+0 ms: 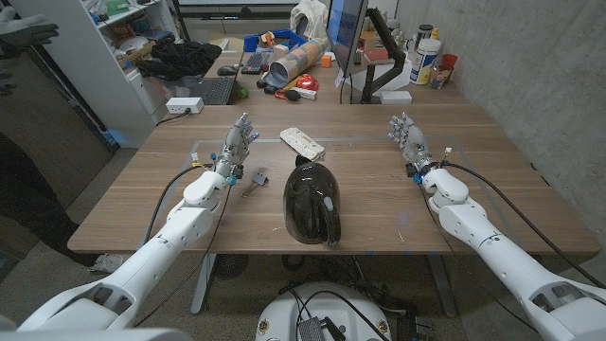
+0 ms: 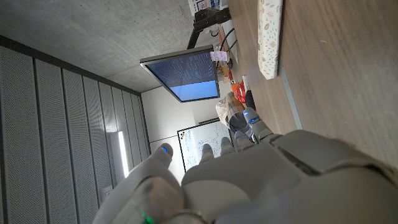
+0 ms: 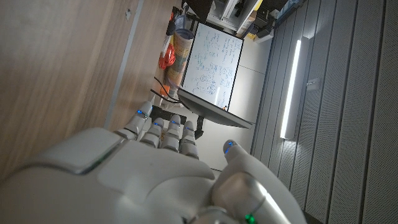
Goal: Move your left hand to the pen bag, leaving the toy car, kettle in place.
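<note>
The white patterned pen bag [image 1: 302,143] lies at the table's far middle and also shows in the left wrist view as a pen bag [image 2: 269,37] ahead of the fingers. A black kettle [image 1: 312,201] stands upright at the table's centre. The small grey toy car [image 1: 254,180] sits just left of the kettle. My left hand [image 1: 237,142] [image 2: 249,180] is over the table left of the pen bag, apart from it, fingers spread and holding nothing. My right hand [image 1: 409,137] [image 3: 155,180] is on the right side, fingers apart and empty.
A second desk behind the table carries a monitor [image 1: 343,28], a keyboard [image 1: 208,90] and assorted clutter. A white shelf [image 1: 104,57] stands at the back left. A person [image 1: 24,189] is at the left edge. A concrete wall [image 1: 549,66] runs along the right.
</note>
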You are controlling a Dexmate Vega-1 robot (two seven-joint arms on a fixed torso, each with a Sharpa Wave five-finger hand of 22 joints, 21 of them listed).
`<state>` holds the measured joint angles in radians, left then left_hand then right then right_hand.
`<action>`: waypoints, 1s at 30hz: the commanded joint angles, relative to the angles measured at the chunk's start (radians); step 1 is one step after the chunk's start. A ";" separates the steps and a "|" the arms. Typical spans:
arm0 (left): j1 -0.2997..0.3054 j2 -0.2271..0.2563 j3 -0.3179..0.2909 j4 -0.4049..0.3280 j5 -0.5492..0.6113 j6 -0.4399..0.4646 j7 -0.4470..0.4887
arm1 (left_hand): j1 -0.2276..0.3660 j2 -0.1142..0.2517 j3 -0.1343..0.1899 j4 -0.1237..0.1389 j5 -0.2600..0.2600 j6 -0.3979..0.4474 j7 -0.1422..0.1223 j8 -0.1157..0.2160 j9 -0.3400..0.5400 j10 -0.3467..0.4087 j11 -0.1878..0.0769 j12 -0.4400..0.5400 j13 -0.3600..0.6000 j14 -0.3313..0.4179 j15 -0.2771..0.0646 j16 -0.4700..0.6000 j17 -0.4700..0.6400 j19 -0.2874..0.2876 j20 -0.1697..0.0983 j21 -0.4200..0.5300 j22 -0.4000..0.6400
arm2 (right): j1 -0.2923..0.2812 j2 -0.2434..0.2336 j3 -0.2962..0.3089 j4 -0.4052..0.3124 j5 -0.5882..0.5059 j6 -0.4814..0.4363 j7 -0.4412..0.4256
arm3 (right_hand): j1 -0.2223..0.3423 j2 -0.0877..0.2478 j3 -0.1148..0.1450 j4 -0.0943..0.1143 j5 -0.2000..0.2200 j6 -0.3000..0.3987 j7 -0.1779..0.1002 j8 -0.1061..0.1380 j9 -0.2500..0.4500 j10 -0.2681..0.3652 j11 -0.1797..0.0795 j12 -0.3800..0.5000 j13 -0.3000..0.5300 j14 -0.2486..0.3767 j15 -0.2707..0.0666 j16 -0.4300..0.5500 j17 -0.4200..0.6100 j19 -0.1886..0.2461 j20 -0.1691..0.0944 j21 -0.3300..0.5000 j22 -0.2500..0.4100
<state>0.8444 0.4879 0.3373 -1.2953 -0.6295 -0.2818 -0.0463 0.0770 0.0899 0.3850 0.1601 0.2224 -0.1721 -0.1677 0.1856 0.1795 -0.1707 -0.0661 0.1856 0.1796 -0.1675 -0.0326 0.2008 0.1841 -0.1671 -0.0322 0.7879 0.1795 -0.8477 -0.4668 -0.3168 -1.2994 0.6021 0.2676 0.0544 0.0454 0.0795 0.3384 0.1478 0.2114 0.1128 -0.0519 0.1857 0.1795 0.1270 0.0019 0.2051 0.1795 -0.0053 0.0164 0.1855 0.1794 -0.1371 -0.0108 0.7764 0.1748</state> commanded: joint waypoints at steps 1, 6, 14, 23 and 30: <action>0.006 -0.054 -0.074 0.012 0.063 0.030 -0.047 | 0.000 0.027 0.006 -0.001 0.007 -0.012 -0.005 0.004 0.005 -0.009 0.001 0.003 0.003 -0.048 -0.004 0.004 0.001 -0.102 -0.007 0.004 0.004 | -0.024 0.124 0.151 -0.001 -0.149 -0.064 0.084 | -0.002 0.033 0.007 0.000 0.005 0.007 0.002 0.005 0.004 0.009 0.003 0.004 0.003 -0.001 0.008 0.004 0.001 -0.007 0.000 0.003 0.001; 0.003 -0.072 -0.100 0.020 0.087 0.035 -0.062 | 0.000 0.027 0.006 -0.001 0.007 -0.013 -0.005 0.004 0.005 -0.010 -0.001 0.003 0.003 -0.051 -0.003 0.003 0.002 -0.104 -0.006 0.001 0.004 | -0.030 0.174 0.208 -0.005 -0.205 -0.086 0.117 | -0.002 0.032 0.007 0.000 0.005 0.008 0.001 0.005 0.004 0.009 0.001 0.004 0.003 -0.002 0.008 0.004 0.001 -0.007 0.000 0.002 0.001; -0.007 -0.088 -0.125 0.029 0.125 0.037 -0.076 | -0.001 0.027 0.005 -0.001 0.007 -0.011 -0.005 0.005 0.005 -0.009 0.001 0.004 0.003 -0.053 0.000 0.002 0.002 -0.105 -0.008 -0.001 0.004 | -0.032 0.235 0.274 -0.005 -0.273 -0.107 0.159 | -0.001 0.032 0.007 0.000 0.005 0.008 0.001 0.005 0.004 0.009 0.002 0.004 0.003 0.000 0.009 0.004 0.001 -0.006 0.000 -0.001 0.001; -0.024 -0.090 -0.144 0.041 0.168 0.031 -0.076 | 0.000 0.029 0.005 -0.001 0.007 -0.010 -0.004 0.005 0.005 -0.009 0.000 0.004 0.003 -0.054 0.000 0.002 0.002 -0.106 -0.011 -0.003 0.004 | -0.032 0.279 0.323 -0.007 -0.325 -0.119 0.193 | -0.001 0.032 0.007 0.000 0.005 0.008 0.001 0.005 0.004 0.008 0.002 0.003 0.003 -0.001 0.009 0.004 0.001 -0.005 0.000 -0.004 0.002; -0.036 -0.079 -0.149 0.042 0.211 0.020 -0.067 | 0.001 0.029 0.006 -0.002 0.007 -0.006 -0.004 0.006 0.005 -0.009 0.001 0.004 0.003 -0.053 -0.001 0.003 0.002 -0.105 -0.010 -0.005 0.004 | -0.032 0.301 0.348 -0.010 -0.352 -0.127 0.211 | -0.001 0.032 0.007 0.000 0.004 0.008 0.000 0.005 0.004 0.010 0.001 0.004 0.003 -0.001 0.009 0.004 0.001 -0.004 0.000 -0.007 0.002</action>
<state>0.8254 0.4050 0.2047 -1.2598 -0.4732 -0.2487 -0.1175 0.0770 0.0899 0.3849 0.1600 0.2224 -0.1718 -0.1677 0.1856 0.1792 -0.1706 -0.0660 0.1856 0.1794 -0.1674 -0.0325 0.2008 0.1840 -0.1669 -0.0322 0.7839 0.1793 -0.8786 -0.2107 -0.0193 -1.3056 0.3093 0.1579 0.2272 0.0453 0.0795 0.3383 0.1477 0.2113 0.1127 -0.0518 0.1857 0.1792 0.1268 0.0019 0.2050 0.1792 -0.0053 0.0160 0.1854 0.1766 -0.1369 -0.0108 0.7723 0.1747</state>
